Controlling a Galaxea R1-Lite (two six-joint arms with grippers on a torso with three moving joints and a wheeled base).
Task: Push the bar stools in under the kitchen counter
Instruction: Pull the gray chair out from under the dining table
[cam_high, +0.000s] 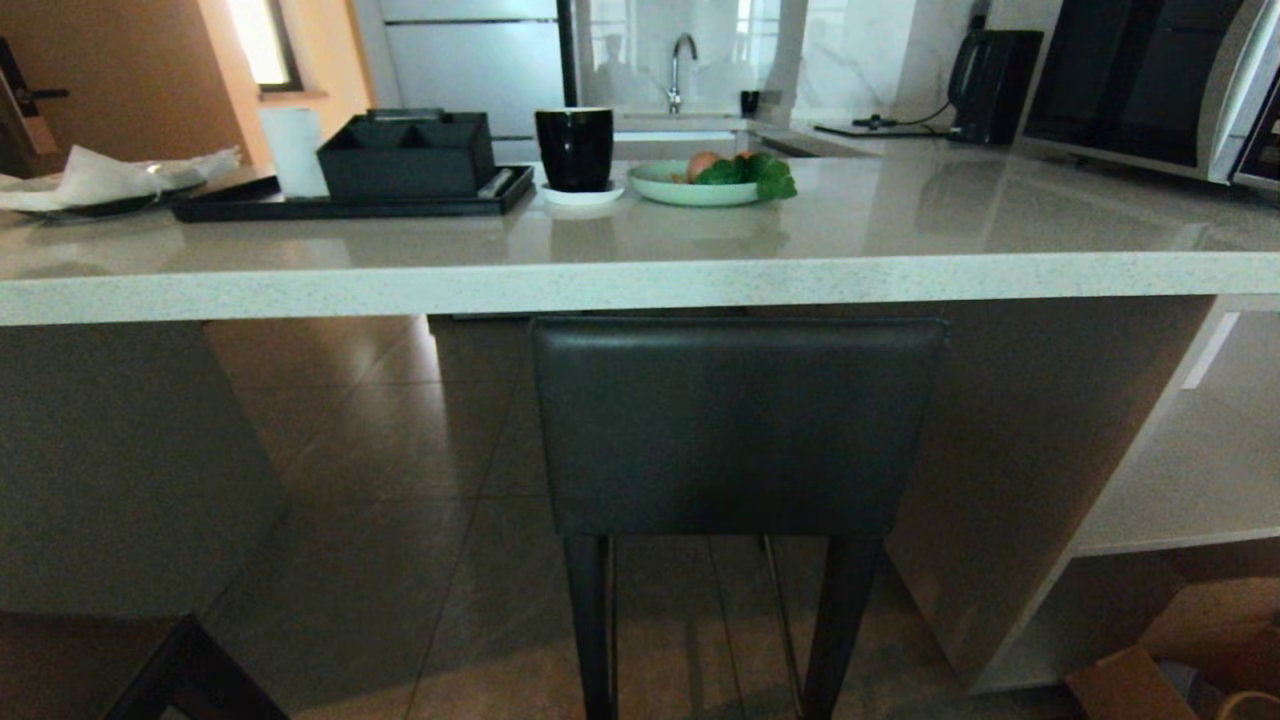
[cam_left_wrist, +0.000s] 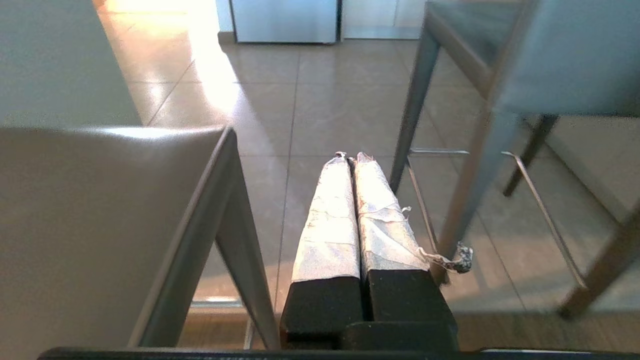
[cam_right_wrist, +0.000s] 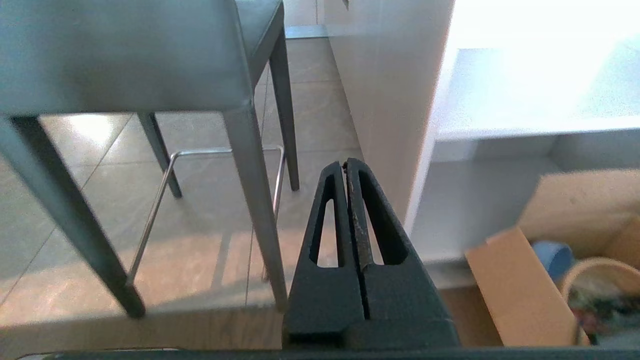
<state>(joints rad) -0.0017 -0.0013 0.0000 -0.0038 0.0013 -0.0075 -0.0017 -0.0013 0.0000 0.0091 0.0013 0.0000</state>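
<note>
At the lower left corner of the head view you see a dark angular edge, the second stool (cam_high: 190, 680), cut off by the frame; the left wrist view shows its smooth leather backrest close beside the left tool (cam_left_wrist: 350, 159). That tool's tape-wrapped fingers (cam_left_wrist: 327, 220) are pressed together and grip nothing. The right tool (cam_right_wrist: 346, 165) likewise has its black slotted fingers (cam_right_wrist: 375, 225) fully closed, empty, hanging low above the tiled floor (cam_high: 400, 520). Neither arm appears in the head view.

Beside the right tool, note a cardboard box (cam_right_wrist: 520, 285) on the floor; its contents include something blue and a pale curved rim, neither identifiable.

Ahead stands the first stool (cam_high: 735, 425): padded dark leather backrest, slim dark legs, thin metal footrest bars. Its backrest top sits just below the front edge of the surface (cam_high: 640, 285), a thick speckled pale stone slab; the seat is hidden behind the backrest.

On the surface, from left: crumpled white paper (cam_high: 110, 175), a black tray (cam_high: 350, 205) carrying a white cylinder and a black compartmented box (cam_high: 405, 155) whose contents are not visible, a black cup (cam_high: 574, 148) on a white saucer, and a pale green bowl (cam_high: 690, 185) holding leafy greens and an orange item.

Farthest, a faucet (cam_high: 680, 65), kettle (cam_high: 990, 85) and microwave (cam_high: 1150, 85).
</note>
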